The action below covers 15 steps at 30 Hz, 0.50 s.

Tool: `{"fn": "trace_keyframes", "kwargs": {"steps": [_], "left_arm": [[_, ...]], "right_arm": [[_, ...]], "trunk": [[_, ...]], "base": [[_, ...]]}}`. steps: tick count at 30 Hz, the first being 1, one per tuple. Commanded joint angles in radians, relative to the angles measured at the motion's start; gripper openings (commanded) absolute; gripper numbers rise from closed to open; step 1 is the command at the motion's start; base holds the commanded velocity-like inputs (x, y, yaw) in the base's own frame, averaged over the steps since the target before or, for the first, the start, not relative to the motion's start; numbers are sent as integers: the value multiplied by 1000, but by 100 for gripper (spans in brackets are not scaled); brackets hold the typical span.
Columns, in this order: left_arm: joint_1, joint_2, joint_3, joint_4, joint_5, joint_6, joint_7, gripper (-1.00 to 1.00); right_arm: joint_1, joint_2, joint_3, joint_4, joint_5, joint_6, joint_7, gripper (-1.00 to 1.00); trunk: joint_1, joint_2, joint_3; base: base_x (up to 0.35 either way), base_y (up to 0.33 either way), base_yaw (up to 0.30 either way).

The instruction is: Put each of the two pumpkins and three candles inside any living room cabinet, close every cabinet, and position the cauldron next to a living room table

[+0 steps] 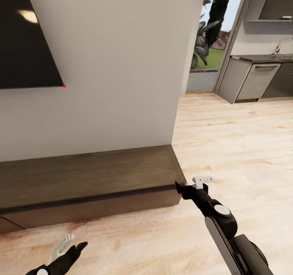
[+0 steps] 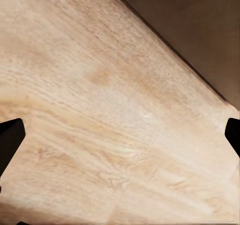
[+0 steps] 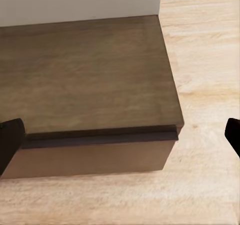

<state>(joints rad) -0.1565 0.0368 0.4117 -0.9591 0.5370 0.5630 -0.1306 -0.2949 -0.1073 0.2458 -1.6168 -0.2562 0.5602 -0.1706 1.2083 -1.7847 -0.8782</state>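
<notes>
Right claw: fingers spread wide, grasping nothing, poised at the right-hand end corner of the cabinet, just beside its dark front edge. In the right wrist view the two dark fingertips sit far apart, framing the cabinet's end and the thin dark seam under its top slab. Left claw: likewise released and empty, held low over the floor in front of the cabinet; its wrist view looks down on pale planks with the cabinet's base crossing one corner.

The cabinet front appears closed along the visible stretch; a slanted line at its far left end may mark a drawer slightly ajar, though this cannot be settled.

Risk: the fronts are flat and handleless, so a finger aimed at the seam may slide off or scrape the corner; with the claw so near the end, it may also catch the side panel rather than a drawer.

Surroundings: pale wood plank floor, white wall, a dark wall-mounted screen, and a grey kitchen beyond an opening showing greenery.
</notes>
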Motion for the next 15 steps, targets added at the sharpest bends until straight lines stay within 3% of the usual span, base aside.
{"fn": "trace_keyframes", "kwargs": {"steps": [1, 8, 15], "left_arm": [[0, 0, 0, 0, 0, 0, 0, 100], [0, 0, 7, 2, -2, -1, -2, 100], [0, 0, 8, 2, -2, -2, 0, 100]], "right_arm": [[0, 0, 0, 0, 0, 0, 0, 100], [0, 0, 0, 0, 0, 1, 0, 100], [0, 1, 0, 0, 0, 1, 0, 100]], "trunk": [[0, 0, 2], [0, 0, 13], [0, 0, 25]], "base": [[-282, 0, 0], [-286, 0, 0], [-71, 0, 0]]}}
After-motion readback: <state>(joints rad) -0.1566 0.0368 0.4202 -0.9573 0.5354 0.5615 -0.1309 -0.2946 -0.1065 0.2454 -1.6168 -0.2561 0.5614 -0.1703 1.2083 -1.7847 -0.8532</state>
